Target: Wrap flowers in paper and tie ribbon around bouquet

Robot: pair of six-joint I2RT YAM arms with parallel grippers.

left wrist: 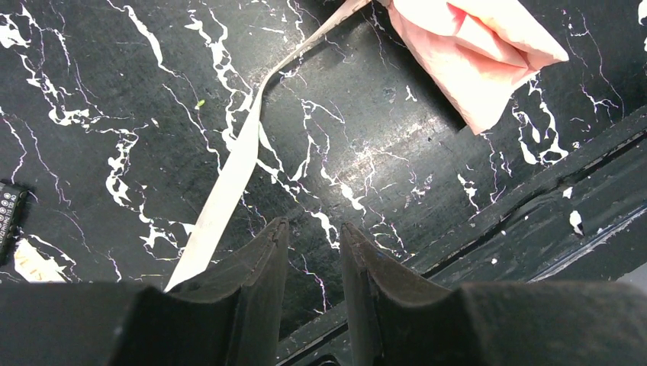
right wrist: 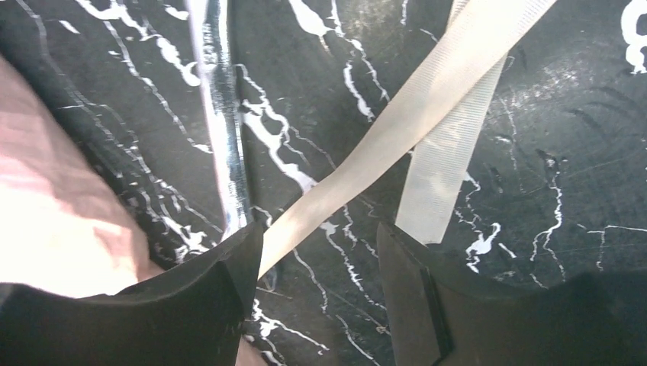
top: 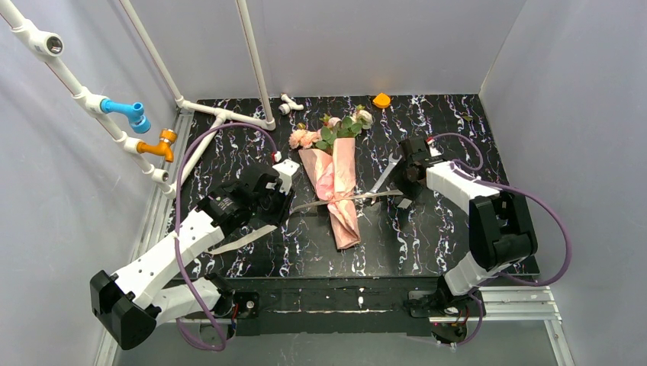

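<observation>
The bouquet (top: 336,183) lies mid-table with the ribbon (right wrist: 458,72) draped loosely across it, and since the right gripper (right wrist: 319,236) gapes open over two crossed strands while the left gripper (left wrist: 313,229) is parted and empty, any tug risks sliding the ribbon off untied.

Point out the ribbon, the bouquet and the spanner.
ribbon (left wrist: 231,183): left wrist view, midway along the flat strip.
bouquet (top: 336,179): top external view, middle of the wrapped cone.
spanner (top: 385,175): top external view, on its steel shaft.
</observation>
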